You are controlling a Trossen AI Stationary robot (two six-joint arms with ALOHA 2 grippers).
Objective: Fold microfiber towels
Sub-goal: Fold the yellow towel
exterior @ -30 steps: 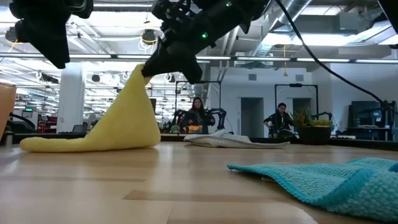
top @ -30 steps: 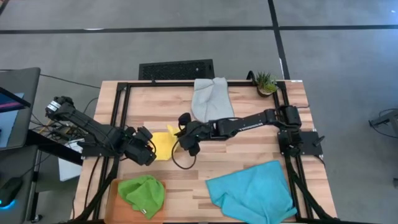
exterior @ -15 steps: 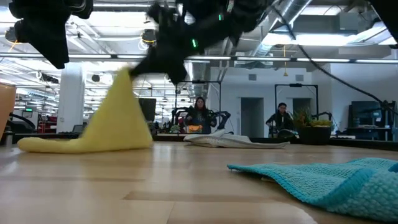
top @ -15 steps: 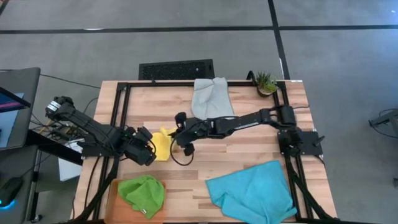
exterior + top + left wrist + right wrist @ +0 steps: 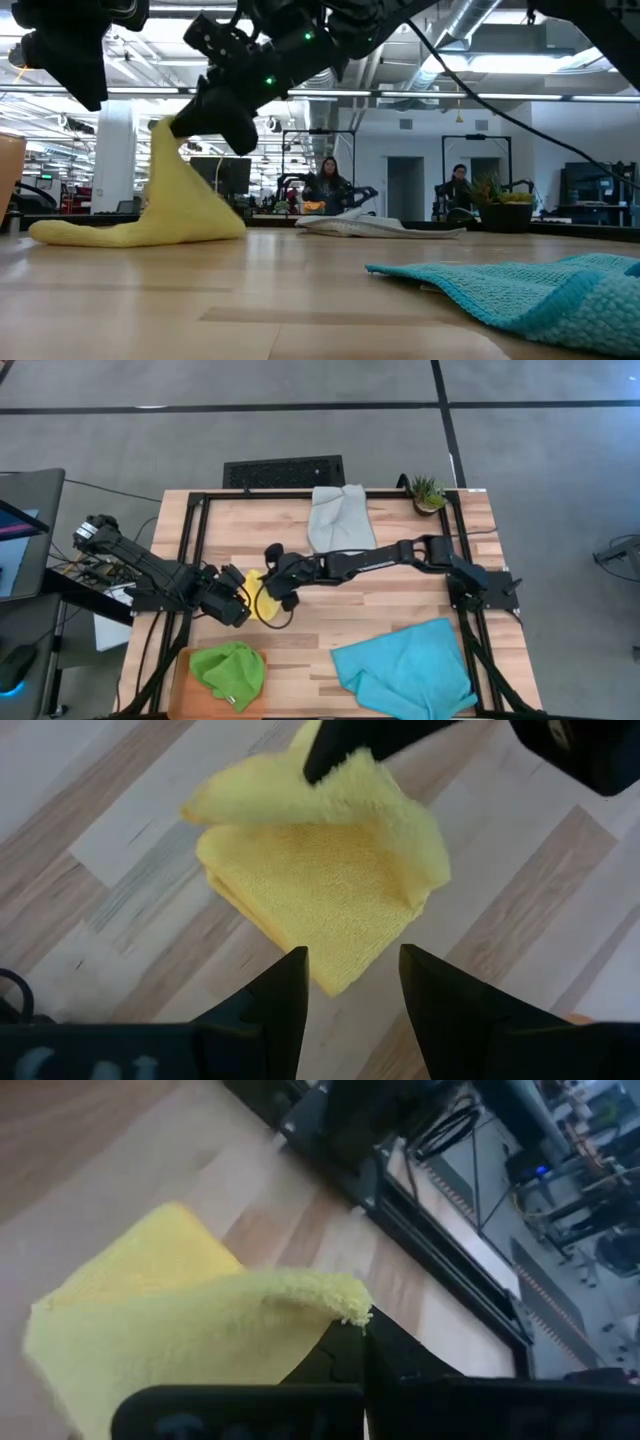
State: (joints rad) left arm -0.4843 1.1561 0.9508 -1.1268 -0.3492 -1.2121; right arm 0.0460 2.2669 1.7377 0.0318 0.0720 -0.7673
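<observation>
The yellow towel (image 5: 256,598) lies left of the table's middle, one part raised into a peak (image 5: 168,150) and the rest flat on the wood. My right gripper (image 5: 272,582) reaches in from the right and is shut on that raised part. My left gripper (image 5: 350,982) is open just left of the yellow towel, above the table and touching nothing. The grey towel (image 5: 338,520) lies at the far edge. The green towel (image 5: 230,670) rests on the orange tray (image 5: 183,678). The turquoise towel (image 5: 405,672) lies crumpled near right. My right gripper pinches the yellow towel's raised edge (image 5: 335,1302) between its two fingers, which slant down from the table's right side. The held part is lifted and curls over the rest. The towel hangs slack below the fingers, and its lower part (image 5: 110,232) lies on the table.
A small potted plant (image 5: 428,492) stands at the far right corner. A black frame (image 5: 190,530) runs round the table's edges. Bare wood lies between the yellow and turquoise towels. People sit in the room behind the table.
My right gripper has gone toward the table's left edge, carrying the yellow towel's raised edge with it. The peak has tipped over toward the left above the part that stays on the table, so the towel is folding over itself.
</observation>
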